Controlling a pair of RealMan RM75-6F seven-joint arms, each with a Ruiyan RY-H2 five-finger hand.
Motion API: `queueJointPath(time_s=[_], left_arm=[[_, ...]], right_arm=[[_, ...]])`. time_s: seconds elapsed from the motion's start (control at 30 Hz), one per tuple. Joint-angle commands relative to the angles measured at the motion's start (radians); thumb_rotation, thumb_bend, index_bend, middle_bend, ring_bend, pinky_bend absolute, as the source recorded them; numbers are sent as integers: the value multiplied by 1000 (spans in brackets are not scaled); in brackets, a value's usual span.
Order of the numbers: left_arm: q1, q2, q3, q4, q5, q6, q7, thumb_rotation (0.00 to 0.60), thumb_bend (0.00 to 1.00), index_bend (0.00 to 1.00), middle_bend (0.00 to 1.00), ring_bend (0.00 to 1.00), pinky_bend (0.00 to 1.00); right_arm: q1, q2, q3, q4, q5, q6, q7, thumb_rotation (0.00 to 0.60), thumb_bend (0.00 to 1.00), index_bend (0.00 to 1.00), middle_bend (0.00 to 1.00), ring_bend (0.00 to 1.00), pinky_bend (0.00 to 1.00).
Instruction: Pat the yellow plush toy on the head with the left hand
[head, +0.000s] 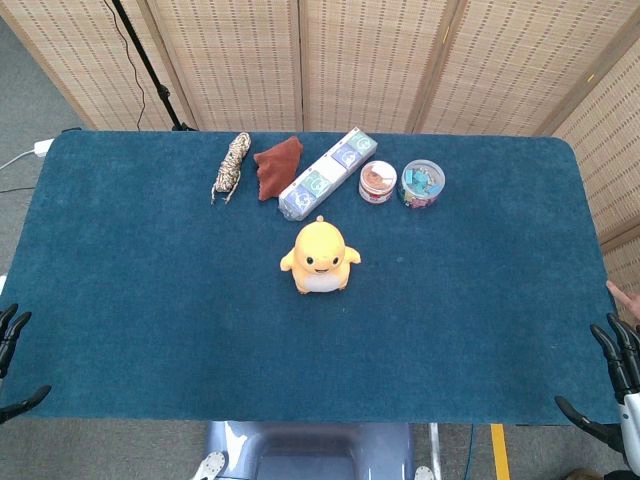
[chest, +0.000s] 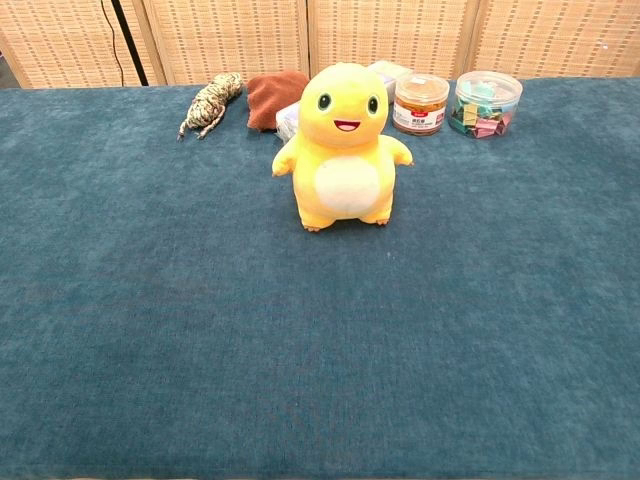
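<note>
The yellow plush toy (head: 319, 257) (chest: 343, 145) stands upright near the middle of the blue table, facing me, with a white belly and a smiling face. My left hand (head: 14, 360) shows only at the far left edge of the head view, beside the table's near corner, fingers apart and empty, far from the toy. My right hand (head: 612, 385) hangs at the far right edge by the near right corner, fingers spread, holding nothing. The chest view shows neither hand.
Along the back of the table (head: 150, 300) lie a coiled rope (head: 230, 166), a brown cloth (head: 277, 165), a boxed pack (head: 327, 173), a small jar (head: 377, 182) and a clear tub of clips (head: 421, 183). A person's fingertip (head: 622, 297) shows at the right edge.
</note>
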Motion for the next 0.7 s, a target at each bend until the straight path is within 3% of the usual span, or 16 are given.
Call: queueJointPath(time_s=[0.03,0.5,0.7], left_arm=[[0,2,1,-1,-1,-2,-4,600,0,0,0,0,0],[-11,3,-5,-4,7,-19,5,600,0,0,0,0,0],[-68,13,-26,-74,0,-95,-7,600,0,0,0,0,0]], right_arm=[[1,4,-2,-3,1,-2,6,600,0,2,0,0,0],[5,5,5,-14,9,1,36,600,0,8,0,0,0],[11,6,10,-13,27,-13,45,600,0,14,0,0,0]])
